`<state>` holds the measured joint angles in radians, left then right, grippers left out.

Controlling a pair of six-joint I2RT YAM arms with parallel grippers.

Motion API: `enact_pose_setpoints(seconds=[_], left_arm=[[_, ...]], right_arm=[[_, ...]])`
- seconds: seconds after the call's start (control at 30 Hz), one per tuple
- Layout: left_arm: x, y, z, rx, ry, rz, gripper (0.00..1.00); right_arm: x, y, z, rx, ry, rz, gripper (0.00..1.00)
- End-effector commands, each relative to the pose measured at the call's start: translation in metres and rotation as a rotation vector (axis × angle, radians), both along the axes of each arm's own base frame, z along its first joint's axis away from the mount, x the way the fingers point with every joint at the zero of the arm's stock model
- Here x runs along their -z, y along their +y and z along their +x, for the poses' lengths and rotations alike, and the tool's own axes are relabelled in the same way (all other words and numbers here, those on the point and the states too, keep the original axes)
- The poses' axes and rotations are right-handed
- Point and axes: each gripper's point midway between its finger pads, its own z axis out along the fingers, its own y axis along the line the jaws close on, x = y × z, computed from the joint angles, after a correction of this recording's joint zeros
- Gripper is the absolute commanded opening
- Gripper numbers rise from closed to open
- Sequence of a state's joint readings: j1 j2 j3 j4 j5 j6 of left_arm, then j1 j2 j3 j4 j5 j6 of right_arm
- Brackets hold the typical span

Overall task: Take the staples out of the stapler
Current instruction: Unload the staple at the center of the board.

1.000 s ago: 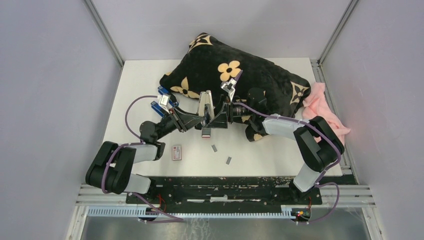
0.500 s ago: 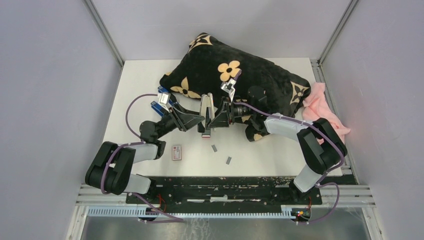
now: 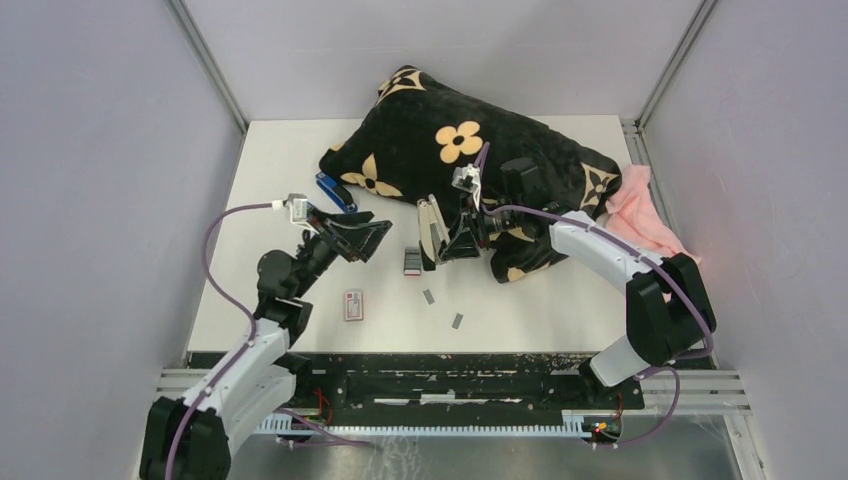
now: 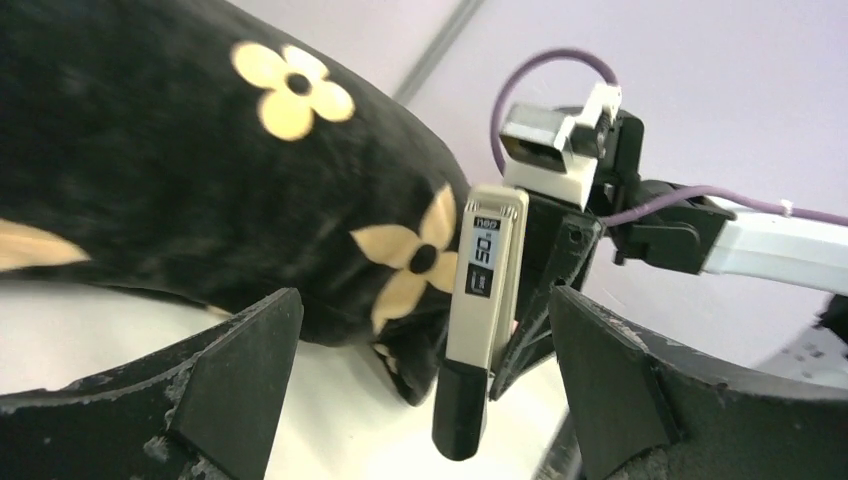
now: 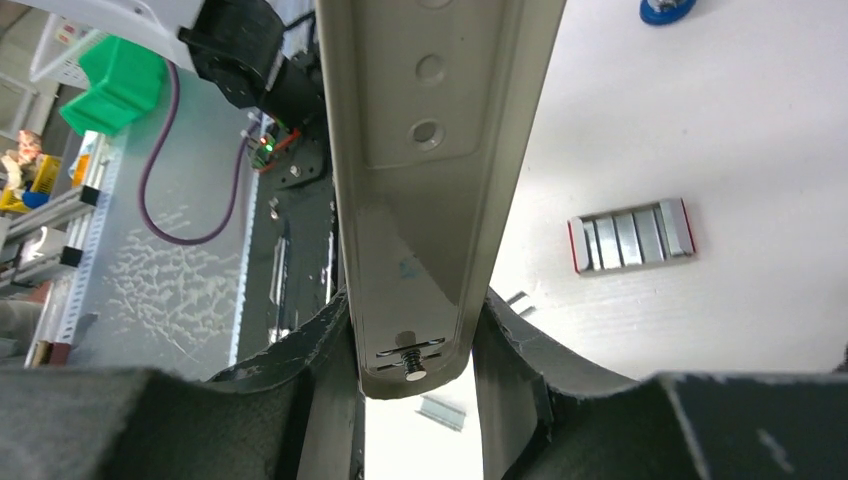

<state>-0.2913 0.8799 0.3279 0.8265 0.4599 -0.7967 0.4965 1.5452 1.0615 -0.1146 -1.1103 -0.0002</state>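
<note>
Staples (image 3: 429, 296) near stapler (image 3: 430, 225) in right gripper (image 3: 438, 243)

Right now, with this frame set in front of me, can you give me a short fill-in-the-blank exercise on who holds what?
1. The beige stapler is clamped by the robot's ___ arm.
2. The left pincer stands ___, with nothing between its fingers.
3. The staples lie loose on the white table, held by ___ pincer.
Missing words: right; open; neither.

Stapler (image 5: 420, 180) top cut off, rt wrist view; staples (image 3: 429, 296) too small.
</note>
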Motion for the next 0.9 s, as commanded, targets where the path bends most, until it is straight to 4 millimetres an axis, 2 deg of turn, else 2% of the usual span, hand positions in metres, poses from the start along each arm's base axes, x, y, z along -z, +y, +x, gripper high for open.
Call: enact_pose_setpoints(seconds=[0.0, 0.17, 0.3, 0.53, 0.87], left_arm=[[0.015, 0.036, 0.003, -0.231, -0.064, 0.123, 0.99], [0.019, 0.035, -0.024, -0.186, -0.177, 0.100, 1.00], [0.026, 0.028, -0.033, -0.129, -0.186, 0.088, 0.99], [0.031, 0.003, -0.037, 0.043, -0.141, 0.084, 0.99], [0.040, -0.004, -0.037, 0.084, -0.102, 0.076, 1.00]], right_arm=[[-0.014, -0.008, 0.003, -0.040, -0.147, -0.008, 0.01], [-0.008, -0.014, 0.006, -0.041, -0.157, -0.051, 0.01], [-0.006, -0.017, 0.007, -0.037, -0.161, -0.064, 0.01], [-0.003, -0.020, 0.009, -0.036, -0.154, -0.072, 0.01], [-0.001, -0.020, 0.009, -0.042, -0.145, -0.076, 0.01]])
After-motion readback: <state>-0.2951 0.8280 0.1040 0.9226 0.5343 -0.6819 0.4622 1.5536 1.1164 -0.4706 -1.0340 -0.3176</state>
